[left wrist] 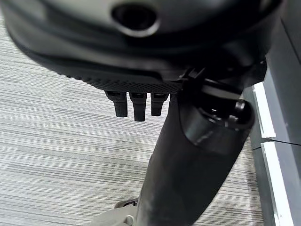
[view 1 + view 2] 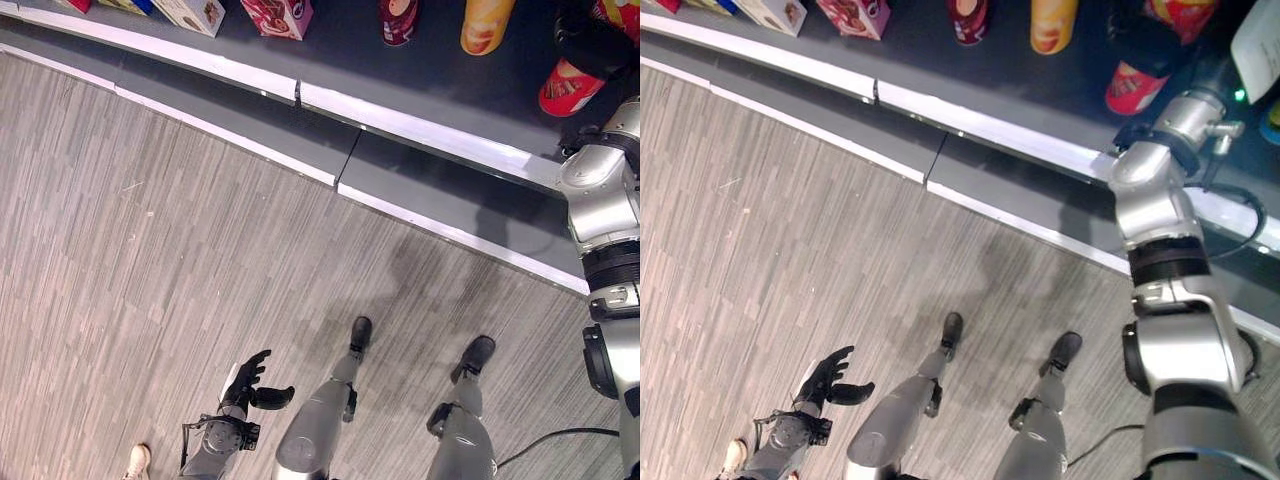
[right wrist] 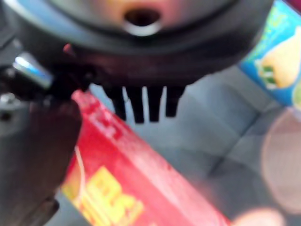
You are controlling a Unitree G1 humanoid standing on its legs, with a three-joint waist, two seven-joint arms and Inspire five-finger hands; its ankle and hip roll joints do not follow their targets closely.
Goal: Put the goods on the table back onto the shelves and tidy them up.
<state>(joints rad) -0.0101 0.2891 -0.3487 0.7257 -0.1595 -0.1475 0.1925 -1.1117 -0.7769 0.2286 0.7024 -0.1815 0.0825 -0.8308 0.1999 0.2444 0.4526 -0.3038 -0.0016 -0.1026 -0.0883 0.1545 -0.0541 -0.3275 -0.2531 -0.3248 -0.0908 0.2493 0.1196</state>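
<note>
My right hand point(image 2: 588, 42) reaches up into the grey shelf point(image 2: 420, 128) at the far right and is opening around a red can point(image 2: 570, 92) with yellow print, which leans off upright. In the right wrist view that red can point(image 3: 117, 188) runs between the thumb and the fingers point(image 3: 141, 106). Further left on the shelf stand an orange can point(image 2: 487, 25), a dark red can point(image 2: 397, 20), a pink box point(image 2: 278, 15) and a white box point(image 2: 190, 12). My left hand point(image 2: 250, 385) hangs low over the wood floor, open and holding nothing.
A blue and yellow package point(image 3: 277, 56) sits close beside the red can on the shelf. The shelf's white front edge point(image 2: 990, 115) runs diagonally across the view, with a lower grey base step point(image 2: 300, 130) in front. A person's shoe point(image 2: 138, 460) is at the lower left.
</note>
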